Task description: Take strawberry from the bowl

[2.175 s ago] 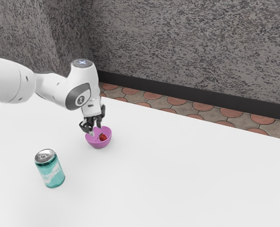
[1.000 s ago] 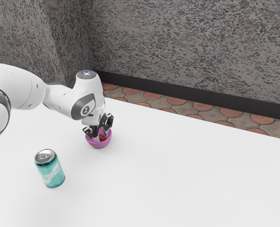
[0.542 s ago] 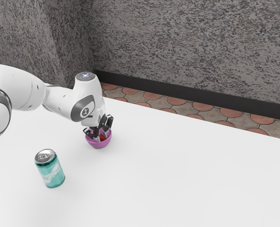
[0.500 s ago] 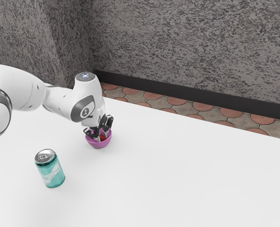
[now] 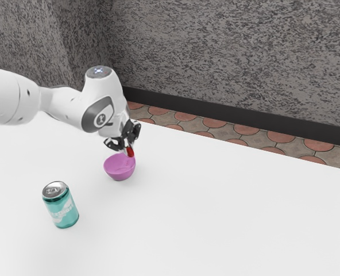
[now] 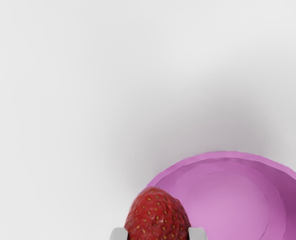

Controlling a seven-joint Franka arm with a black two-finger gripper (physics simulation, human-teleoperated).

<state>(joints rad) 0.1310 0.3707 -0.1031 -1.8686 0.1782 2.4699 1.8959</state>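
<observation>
Where the exterior view lets me look across the white, smooth tabletop point(image 5: 216, 218), I see the arm point(image 5: 104, 98) with its rounded, glossy white shell ending in the black gripper point(image 5: 128, 149), angled down above the bowl point(image 5: 119, 173). That bowl is a smooth purple round, sitting upright on the table. I have the strawberry point(image 5: 130, 153) at the fingertips, red and small, up by the bowl's rim on the exterior view's right. Nearer the camera stands a teal can point(image 5: 62, 211) with a silvery metal top and pale lettering; behind, rough mottled grey wall point(image 5: 227, 57) rises over a floor point(image 5: 216, 123) of reddish rounded tiles. Through the wrist view, the strawberry is rounded and dimpled, dotted with yellowish seeds, and overlaps the bowl's slightly faceted rim. Two pale fingertips point(image 6: 198, 234) press it from opposite sides, parted only by the fruit's width, so I have hold of it.
</observation>
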